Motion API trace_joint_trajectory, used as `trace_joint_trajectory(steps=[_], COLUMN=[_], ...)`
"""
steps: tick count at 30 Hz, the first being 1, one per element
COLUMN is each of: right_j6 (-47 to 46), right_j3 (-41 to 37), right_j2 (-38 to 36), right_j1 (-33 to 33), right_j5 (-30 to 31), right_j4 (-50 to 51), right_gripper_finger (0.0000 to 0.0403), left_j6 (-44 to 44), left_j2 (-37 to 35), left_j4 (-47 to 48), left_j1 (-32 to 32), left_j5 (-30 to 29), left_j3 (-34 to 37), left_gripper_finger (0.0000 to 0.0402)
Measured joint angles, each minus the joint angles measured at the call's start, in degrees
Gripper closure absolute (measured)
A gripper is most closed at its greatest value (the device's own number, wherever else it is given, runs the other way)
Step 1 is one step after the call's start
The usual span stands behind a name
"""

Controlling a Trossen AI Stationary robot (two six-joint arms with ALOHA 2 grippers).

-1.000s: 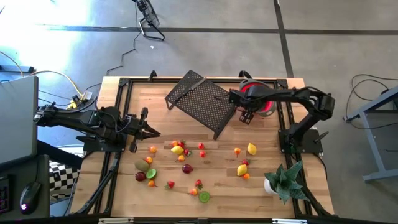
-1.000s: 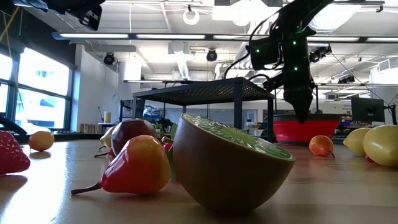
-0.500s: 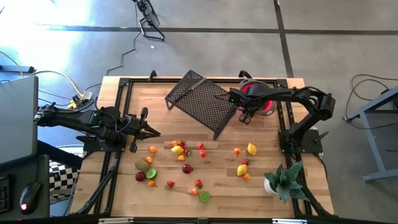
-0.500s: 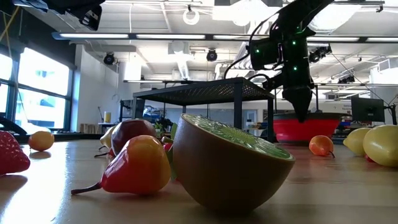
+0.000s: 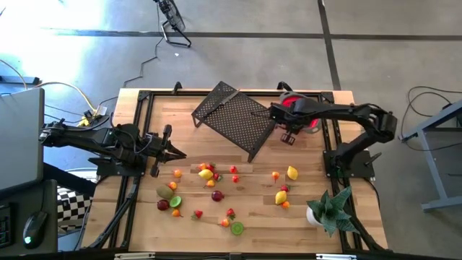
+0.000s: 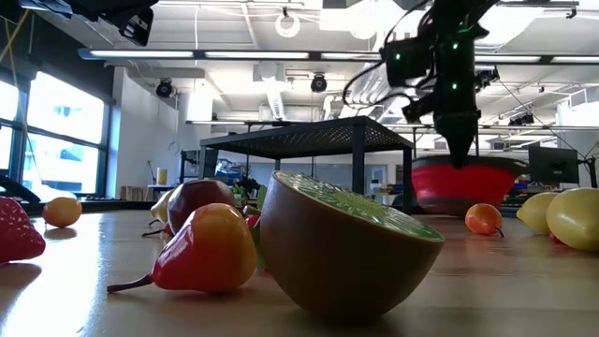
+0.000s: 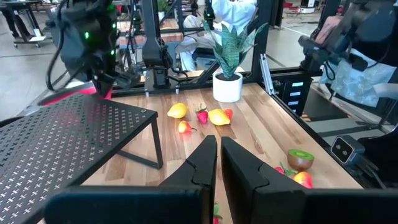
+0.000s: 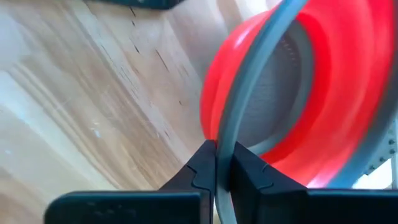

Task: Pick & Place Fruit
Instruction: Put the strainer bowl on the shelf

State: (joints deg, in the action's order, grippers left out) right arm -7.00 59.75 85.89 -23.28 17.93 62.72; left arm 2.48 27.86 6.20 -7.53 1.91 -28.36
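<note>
Some twenty small fruit [image 5: 216, 189] lie scattered over the lower middle of the high view, none of them in a hand and none visibly in the bowl [image 5: 302, 115]. They sit in loose clusters: yellow, red and orange pieces near the frame's centre, a brown and a green one lower left, a lemon [image 5: 291, 172] and a few more to the right.

What has changed is at the red bowl in the upper right. A second ago the right hand [image 5: 288, 137] stood wide beside it; now its fingers [image 8: 202, 165] have clamped onto the bowl's grey rim, as the right wrist view shows, with the rim passing between them. In the low view the bowl looks tipped and slightly lifted compared with half a second ago, and the right arm has stretched a little further right in the high view.

I judge this to mean the bowl is being taken first, probably to bring it nearer the fruit, so picking has not begun. A thin rim grip could slip or let the bowl swing.

Left of the bowl stands the black mesh rack [image 5: 234, 118]. The left hand [image 5: 175, 152] waits at the left of the tabletop [image 5: 180, 115], fingers pressed together and empty. A plant [image 5: 328, 206] stands at the lower right.
</note>
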Motion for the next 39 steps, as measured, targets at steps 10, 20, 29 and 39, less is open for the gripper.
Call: trace_joint_trajectory(steps=[10,20,29,39], right_j6=[-2.7,-8.2,-3.7,7.2], right_j3=[0.4,8.2,23.9,42.5], right_j2=[-10.0,-14.7,-9.0,7.9], right_j1=[2.4,8.1,13.6,17.2], right_j5=[5.0,14.3,17.5,18.4], right_j4=[3.4,12.3,18.6,24.9], right_gripper_finger=[0.0386,0.0386,0.0386,0.0386], left_j6=[0.0,0.0,0.0,0.0], left_j2=[0.0,0.0,0.0,0.0], left_j4=[0.0,-0.1,-0.1,-0.1], left_j1=[0.0,0.0,0.0,0.0], left_j5=[0.0,0.0,0.0,0.0], left_j3=[0.0,0.0,0.0,0.0], left_gripper_finger=[0.0382,0.0382,0.0382,0.0382])
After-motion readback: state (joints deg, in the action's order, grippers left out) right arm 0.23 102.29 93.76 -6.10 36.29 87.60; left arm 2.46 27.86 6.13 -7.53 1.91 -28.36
